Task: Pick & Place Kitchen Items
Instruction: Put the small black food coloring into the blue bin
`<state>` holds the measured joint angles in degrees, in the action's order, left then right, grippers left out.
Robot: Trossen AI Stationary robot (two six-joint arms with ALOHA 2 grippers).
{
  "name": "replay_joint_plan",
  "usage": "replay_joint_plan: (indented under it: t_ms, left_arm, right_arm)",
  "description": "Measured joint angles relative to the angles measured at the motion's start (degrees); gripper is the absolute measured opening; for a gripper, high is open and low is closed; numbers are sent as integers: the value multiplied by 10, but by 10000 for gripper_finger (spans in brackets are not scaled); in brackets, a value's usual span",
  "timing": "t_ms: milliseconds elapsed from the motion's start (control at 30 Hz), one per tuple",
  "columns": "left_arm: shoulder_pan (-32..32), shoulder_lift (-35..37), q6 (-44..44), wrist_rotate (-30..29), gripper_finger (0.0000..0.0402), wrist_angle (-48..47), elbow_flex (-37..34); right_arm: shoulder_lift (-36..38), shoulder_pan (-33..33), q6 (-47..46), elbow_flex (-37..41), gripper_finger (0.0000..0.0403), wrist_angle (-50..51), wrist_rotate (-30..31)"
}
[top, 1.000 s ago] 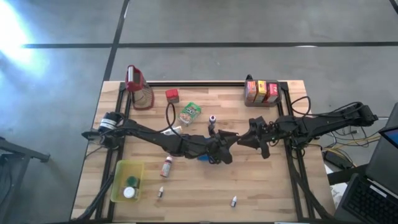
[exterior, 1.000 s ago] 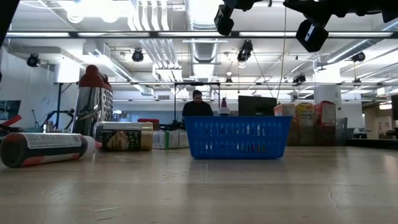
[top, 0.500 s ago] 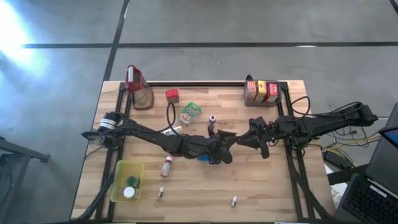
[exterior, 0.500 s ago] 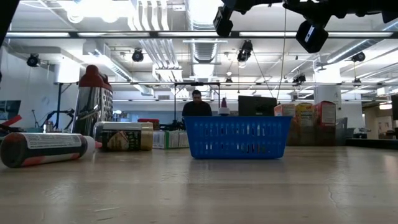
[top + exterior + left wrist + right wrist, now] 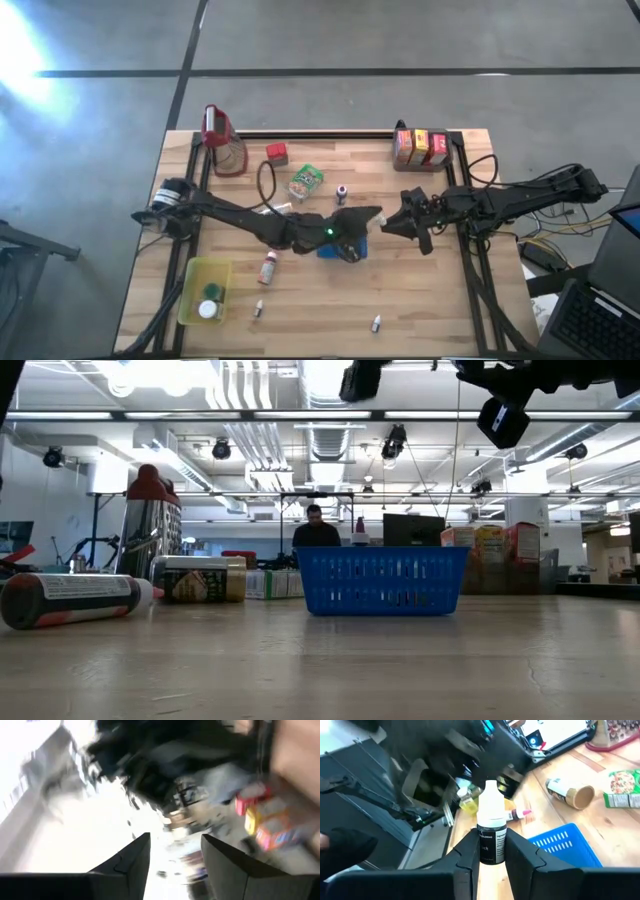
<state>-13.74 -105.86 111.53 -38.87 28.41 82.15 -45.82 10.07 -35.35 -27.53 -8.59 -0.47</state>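
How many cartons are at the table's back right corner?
3, side by side in a row: inner carton, middle carton, outer carton by the table edge. None seems hidden.

Two matte-black jointed arms trail looping black cables; the left arm (image 5: 250,218) shows a small green light.

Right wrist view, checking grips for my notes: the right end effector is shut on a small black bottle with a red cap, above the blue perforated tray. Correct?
Nearly. The right wrist view shows the right end effector shut on a small black bottle with a white cap, not red. The blue perforated tray is below, as you said.
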Motion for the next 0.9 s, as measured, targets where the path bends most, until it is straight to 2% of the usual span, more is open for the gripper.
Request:
replay_joint_plan:
  t_ms: [67, 167, 267, 333, 467, 633, 733, 900]
  left_arm:
    - [0, 21, -118, -1, 183, -6, 0]
    - [5, 60, -342, 8, 183, -58, 0]
    - [19, 97, -540, 46, 181, -189, 0]
    - [30, 114, -670, 97, 182, -275, 0]
    - [47, 129, -875, 146, 181, -387, 0]
    - [48, 114, -1039, 163, 181, -451, 0]
    - [48, 105, -1071, 226, 181, -485, 5]
    - [55, 103, -1188, 318, 179, -484, 18]
  right_arm:
    - [0, 0, 0, 0, 69, 11, 0]
    - [0, 0, 4, 0, 72, 21, 0]
    - [0, 1, 29, 0, 68, 25, -3]
    - [0, 0, 53, 0, 64, 28, -16]
    - [-1, 1, 89, 0, 63, 67, -27]
    - [-21, 1, 99, 0, 64, 129, -22]
    - [-50, 1, 107, 0, 65, 138, -21]
    - [-107, 6, 133, 0, 65, 133, -21]
